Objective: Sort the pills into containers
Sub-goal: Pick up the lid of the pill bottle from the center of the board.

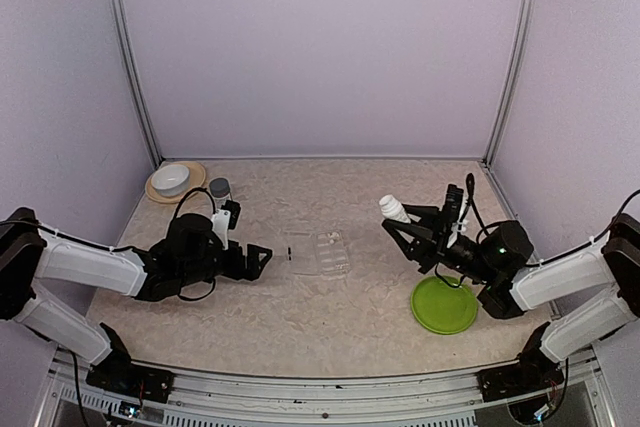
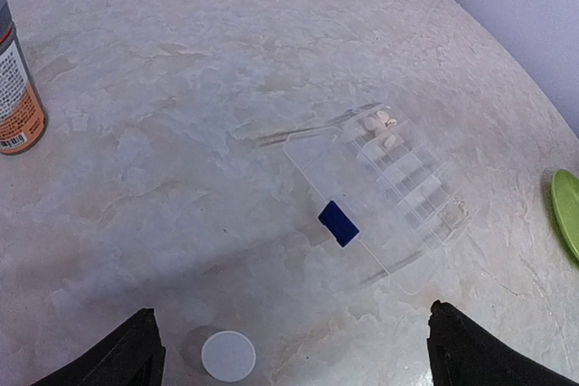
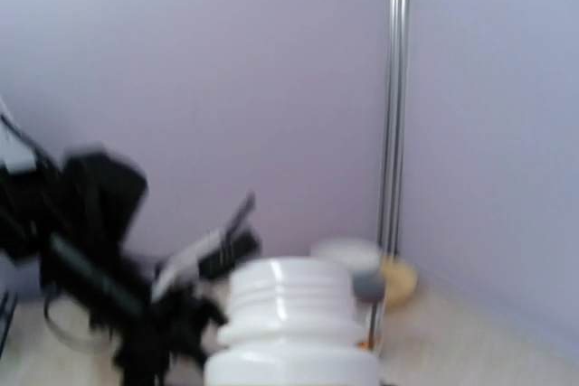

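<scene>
The clear compartment box (image 1: 327, 252) lies flat mid-table. In the left wrist view the box (image 2: 384, 196) shows a dark blue mark (image 2: 339, 222), and a few whitish pills (image 2: 381, 124) lie in its far compartments. My left gripper (image 1: 260, 257) is open and empty, low over the table just left of the box; its dark fingertips (image 2: 127, 359) frame the bottom of its wrist view. My right gripper (image 1: 401, 221) is shut on a small white bottle (image 1: 393, 209), held tilted in the air right of the box. The bottle's uncapped threaded neck (image 3: 291, 318) shows at the bottom of the right wrist view.
A small white round cap (image 2: 227, 355) lies on the table between my left fingers. A grey-capped orange-labelled bottle (image 1: 219, 189) stands behind my left arm, with a white bowl on a tan plate (image 1: 175, 180) in the far left corner. A green plate (image 1: 444, 304) lies under my right arm.
</scene>
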You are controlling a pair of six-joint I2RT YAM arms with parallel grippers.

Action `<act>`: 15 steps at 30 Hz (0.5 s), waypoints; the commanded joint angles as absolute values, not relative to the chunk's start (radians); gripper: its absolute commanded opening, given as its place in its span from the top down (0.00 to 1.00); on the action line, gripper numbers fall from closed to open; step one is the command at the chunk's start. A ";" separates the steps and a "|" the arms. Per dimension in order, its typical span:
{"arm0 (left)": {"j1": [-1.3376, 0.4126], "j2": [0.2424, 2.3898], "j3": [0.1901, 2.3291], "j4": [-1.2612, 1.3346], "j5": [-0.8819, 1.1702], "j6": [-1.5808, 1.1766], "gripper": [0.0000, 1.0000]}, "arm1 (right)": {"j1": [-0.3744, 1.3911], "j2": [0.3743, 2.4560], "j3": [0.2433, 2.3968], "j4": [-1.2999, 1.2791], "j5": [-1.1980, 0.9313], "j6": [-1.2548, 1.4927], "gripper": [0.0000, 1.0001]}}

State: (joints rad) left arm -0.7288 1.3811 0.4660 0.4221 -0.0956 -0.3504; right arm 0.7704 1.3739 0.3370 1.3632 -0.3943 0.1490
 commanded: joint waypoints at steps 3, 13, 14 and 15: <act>-0.724 1.414 0.479 0.430 -0.076 -0.337 0.01 | 0.781 1.344 0.285 1.633 -0.383 0.157 1.00; -0.723 1.503 0.589 0.209 -0.130 -0.357 0.02 | 0.781 1.379 0.285 1.705 -0.428 0.177 1.00; -0.722 1.516 0.606 0.189 -0.139 -0.356 0.02 | 0.781 1.379 0.285 1.706 -0.433 0.178 1.00; -0.721 1.523 0.616 0.172 -0.143 -0.355 0.03 | 0.781 1.381 0.286 1.706 -0.436 0.181 1.00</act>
State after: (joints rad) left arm -0.7288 1.4902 0.5529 0.2806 -0.1040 -0.3546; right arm 0.7704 1.3769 0.2886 1.5536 -0.4072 0.1642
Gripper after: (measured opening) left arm 0.979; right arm 0.307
